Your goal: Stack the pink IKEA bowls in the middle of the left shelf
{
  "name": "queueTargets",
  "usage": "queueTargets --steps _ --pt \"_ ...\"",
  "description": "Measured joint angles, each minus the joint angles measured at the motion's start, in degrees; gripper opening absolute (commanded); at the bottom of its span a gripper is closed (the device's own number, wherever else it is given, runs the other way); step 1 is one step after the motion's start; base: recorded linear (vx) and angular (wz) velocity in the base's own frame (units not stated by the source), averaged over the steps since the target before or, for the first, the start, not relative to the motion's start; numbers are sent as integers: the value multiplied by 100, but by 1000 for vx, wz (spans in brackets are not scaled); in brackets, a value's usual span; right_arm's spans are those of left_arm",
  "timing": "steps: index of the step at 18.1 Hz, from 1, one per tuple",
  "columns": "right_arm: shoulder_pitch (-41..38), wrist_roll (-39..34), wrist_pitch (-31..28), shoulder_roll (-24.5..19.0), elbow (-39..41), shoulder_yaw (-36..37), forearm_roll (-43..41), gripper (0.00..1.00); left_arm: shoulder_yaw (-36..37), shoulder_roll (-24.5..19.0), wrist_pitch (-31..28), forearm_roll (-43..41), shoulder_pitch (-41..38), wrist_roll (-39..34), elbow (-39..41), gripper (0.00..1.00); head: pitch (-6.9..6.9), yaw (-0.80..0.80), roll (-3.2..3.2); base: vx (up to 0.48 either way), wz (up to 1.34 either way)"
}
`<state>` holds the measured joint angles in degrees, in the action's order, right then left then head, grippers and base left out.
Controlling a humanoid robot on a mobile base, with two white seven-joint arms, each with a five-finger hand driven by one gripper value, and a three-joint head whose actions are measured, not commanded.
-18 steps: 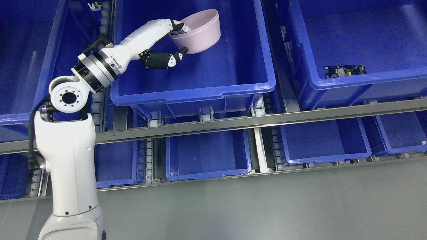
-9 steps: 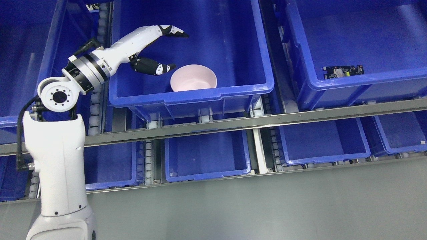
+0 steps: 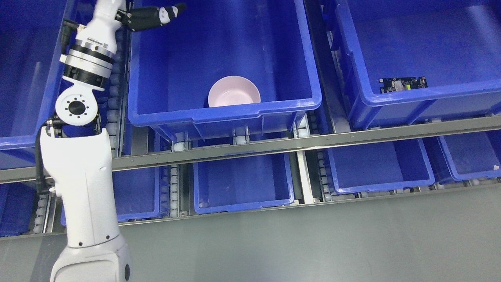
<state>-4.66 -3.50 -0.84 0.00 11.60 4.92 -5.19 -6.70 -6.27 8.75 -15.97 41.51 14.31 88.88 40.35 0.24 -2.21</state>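
One pink bowl (image 3: 234,91) sits upright on the floor of the middle blue bin (image 3: 223,113), close to its front wall, which hides the bowl's lower part. My left arm rises from the lower left along the bin's left side. My left hand (image 3: 153,16) is at the top edge, above the bin's back left corner and well apart from the bowl. Its black thumb sticks out to the right and holds nothing; the other fingers are cut off by the picture's edge. No second bowl shows.
A blue bin (image 3: 415,98) on the right holds a small circuit board (image 3: 403,83). Another blue bin (image 3: 23,78) stands at the left. A metal shelf rail (image 3: 274,145) runs across, with more blue bins (image 3: 242,180) below it and grey floor (image 3: 313,243) in front.
One second ago my left hand held the bowl over the bin's back. It let go, the bowl dropped to the bin's front, and the hand has risen to the top left.
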Motion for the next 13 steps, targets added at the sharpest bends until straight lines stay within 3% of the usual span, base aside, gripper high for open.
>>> queueTargets --steps 5,13 --pt "0 -3 0 0 0 0 0 100 -27 252 -408 886 -683 -451 272 100 0 0 0 0 0" --pt "0 -26 0 0 1 0 0 100 38 476 -5 1291 -2113 -529 836 100 0 0 0 -9 32"
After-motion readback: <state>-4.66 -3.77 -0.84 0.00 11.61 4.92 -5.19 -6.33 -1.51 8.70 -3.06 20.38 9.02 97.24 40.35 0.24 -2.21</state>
